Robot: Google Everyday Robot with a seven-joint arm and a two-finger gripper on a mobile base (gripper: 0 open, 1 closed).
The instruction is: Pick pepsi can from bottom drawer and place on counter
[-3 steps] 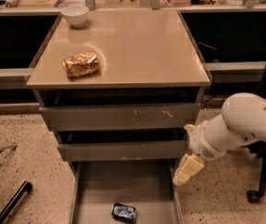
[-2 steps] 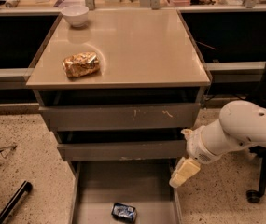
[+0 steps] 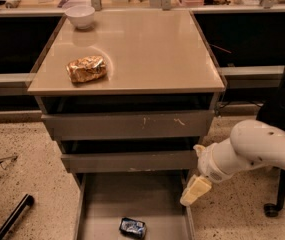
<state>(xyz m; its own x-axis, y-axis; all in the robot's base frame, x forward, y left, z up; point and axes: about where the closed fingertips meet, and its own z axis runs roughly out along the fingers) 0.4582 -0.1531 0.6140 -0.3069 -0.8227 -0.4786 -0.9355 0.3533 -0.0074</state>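
Reach step in hand: your cream gripper (image 3: 195, 190), spread fully open, hangs at the right wall of the deep grey metal bottom drawer (image 3: 112, 199); you must swing left and down to the small blue pepsi can (image 3: 133, 227) lying on its floor.

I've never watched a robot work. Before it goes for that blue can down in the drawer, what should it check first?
1. Is the bottom drawer pulled out: ok, its floor is exposed.
2. Is the can reachable: ok, it lies on its side near the drawer's front, with nothing on it.
3. Is the gripper above the can: not ok, it hangs by the drawer's right wall, apart from the can.
4. Is the can held: not ok.
5. Is there room on the counter: ok, bare surface right of the snack bag and bowl.
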